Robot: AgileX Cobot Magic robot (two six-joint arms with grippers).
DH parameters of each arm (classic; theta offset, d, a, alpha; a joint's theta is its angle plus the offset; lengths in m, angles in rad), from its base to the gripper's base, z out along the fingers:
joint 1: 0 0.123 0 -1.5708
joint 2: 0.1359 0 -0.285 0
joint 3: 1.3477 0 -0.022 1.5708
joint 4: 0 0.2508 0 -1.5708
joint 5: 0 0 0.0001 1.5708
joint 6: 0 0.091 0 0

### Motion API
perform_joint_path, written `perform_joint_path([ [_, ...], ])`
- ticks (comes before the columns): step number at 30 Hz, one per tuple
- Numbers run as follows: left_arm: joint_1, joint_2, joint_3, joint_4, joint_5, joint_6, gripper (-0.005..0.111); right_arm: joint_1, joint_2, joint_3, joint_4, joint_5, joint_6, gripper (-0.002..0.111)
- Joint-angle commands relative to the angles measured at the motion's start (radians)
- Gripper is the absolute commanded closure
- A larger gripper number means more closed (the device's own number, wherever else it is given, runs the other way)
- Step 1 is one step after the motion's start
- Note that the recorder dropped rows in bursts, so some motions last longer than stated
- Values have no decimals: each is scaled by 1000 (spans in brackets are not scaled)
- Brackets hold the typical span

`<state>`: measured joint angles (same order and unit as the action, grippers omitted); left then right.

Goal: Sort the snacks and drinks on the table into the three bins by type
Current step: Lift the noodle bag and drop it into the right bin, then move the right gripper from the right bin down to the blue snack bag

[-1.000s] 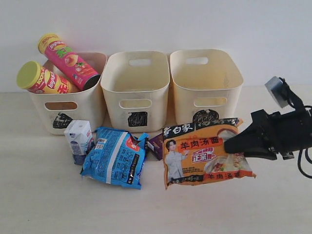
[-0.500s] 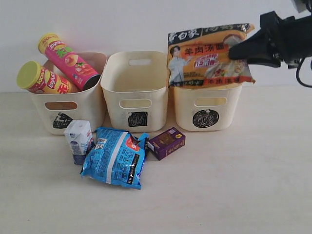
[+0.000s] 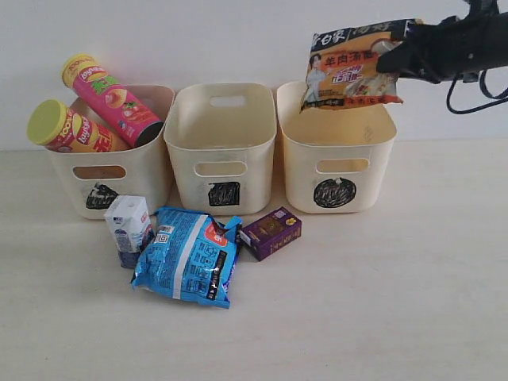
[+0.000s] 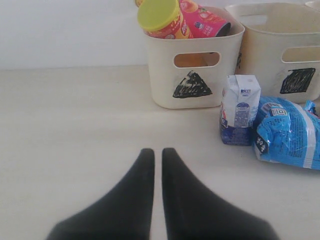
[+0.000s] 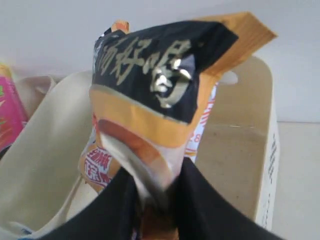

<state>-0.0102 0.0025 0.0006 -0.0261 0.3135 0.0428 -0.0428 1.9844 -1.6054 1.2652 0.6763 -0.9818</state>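
Note:
My right gripper (image 3: 390, 54) (image 5: 152, 177) is shut on the orange noodle packet (image 3: 352, 66) (image 5: 155, 100), which hangs in the air above the circle bin (image 3: 336, 147) (image 5: 240, 150). The square bin (image 3: 222, 151) stands in the middle, nothing showing inside it. Both Lay's tubes, pink (image 3: 111, 97) and yellow-red (image 3: 67, 129), lean in the triangle bin (image 3: 111, 178) (image 4: 192, 70). On the table lie the blue noodle packet (image 3: 186, 255) (image 4: 287, 132), the white carton (image 3: 129, 230) (image 4: 240, 109) and the purple carton (image 3: 271, 232). My left gripper (image 4: 157, 152) is shut on nothing, well above bare table, out of the exterior view.
A white wall runs behind the bins. Bare tabletop (image 3: 381, 302) spreads in front of and to the right of the bins.
My right gripper has lifted the orange packet off the table and carried it up and back to above the circle bin, which uncovered the purple carton. Nothing else has moved.

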Motion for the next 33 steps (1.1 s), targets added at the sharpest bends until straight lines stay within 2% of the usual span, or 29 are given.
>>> perform_joint_path([
  [1,2,-3,-1,-11,-2,3,102,57,42,-20,4,-148,-78,108],
  [4,2,-3,-1,-11,-2,3,102,84,67,-33,6,-166,-89,104],
  [7,2,-3,-1,-11,-2,3,102,105,88,-46,2,-180,-93,87],
  [12,2,-3,-1,-11,-2,3,102,120,100,-62,2,-212,-104,36],
  [14,2,-3,-1,-11,-2,3,102,120,100,-62,2,-231,-104,20],
  [15,2,-3,-1,-11,-2,3,102,120,100,-62,2,-235,-104,18],
  [19,2,-3,-1,-11,-2,3,102,120,96,-62,2,-239,-104,23],
  [24,2,-3,-1,-11,-2,3,102,120,74,-62,-63,-221,-89,40],
  [27,2,-3,-1,-11,-2,3,102,120,43,-62,-157,-194,-61,56],
  [29,2,-3,-1,-11,-2,3,102,120,13,-62,-245,-166,-28,73],
  [32,2,-3,-1,-11,-2,3,102,120,-35,-62,-382,-104,34,106],
  [33,2,-3,-1,-11,-2,3,102,120,-47,-62,-402,-90,49,108],
])
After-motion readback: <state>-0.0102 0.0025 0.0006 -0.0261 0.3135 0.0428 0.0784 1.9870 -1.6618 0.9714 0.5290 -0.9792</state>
